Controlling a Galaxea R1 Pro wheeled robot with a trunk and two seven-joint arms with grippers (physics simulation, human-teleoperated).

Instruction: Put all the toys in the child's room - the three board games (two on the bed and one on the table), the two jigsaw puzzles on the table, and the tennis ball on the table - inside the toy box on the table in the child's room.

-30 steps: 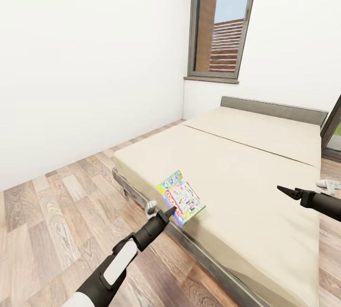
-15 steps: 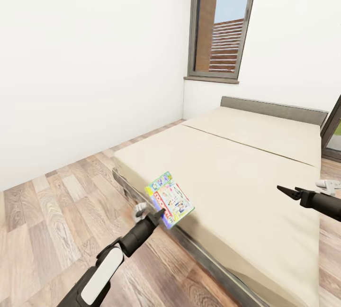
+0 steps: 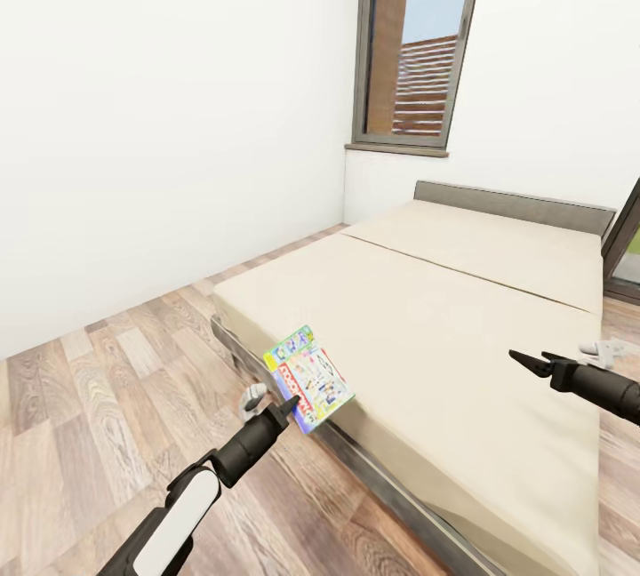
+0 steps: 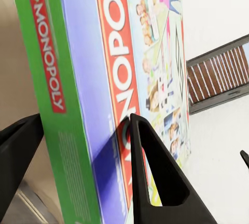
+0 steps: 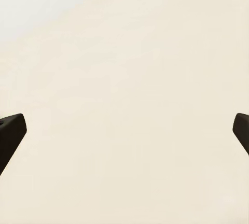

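Observation:
A green-edged Monopoly board game [image 3: 308, 378] with a red title band hangs tilted in the air over the near left corner of the bed [image 3: 462, 318]. My left gripper [image 3: 290, 405] is shut on its lower edge. In the left wrist view the box [image 4: 104, 79] sits clamped between the two black fingers [image 4: 153, 177]. My right gripper [image 3: 526, 362] hovers open above the bed's right side, and its fingertips [image 5: 10, 133] frame bare beige mattress [image 5: 135, 105]. The table and the toy box are out of view.
Wood-plank floor [image 3: 98, 398] runs along the bed's left side up to a white wall [image 3: 160, 114]. A tall dark-framed window [image 3: 413, 43] stands behind the low grey headboard [image 3: 511, 203]. A dark frame edge [image 3: 622, 247] is at the far right.
My left arm has drawn back toward me and to the left, carrying the Monopoly box off the mattress edge. The right gripper has shifted slightly left.

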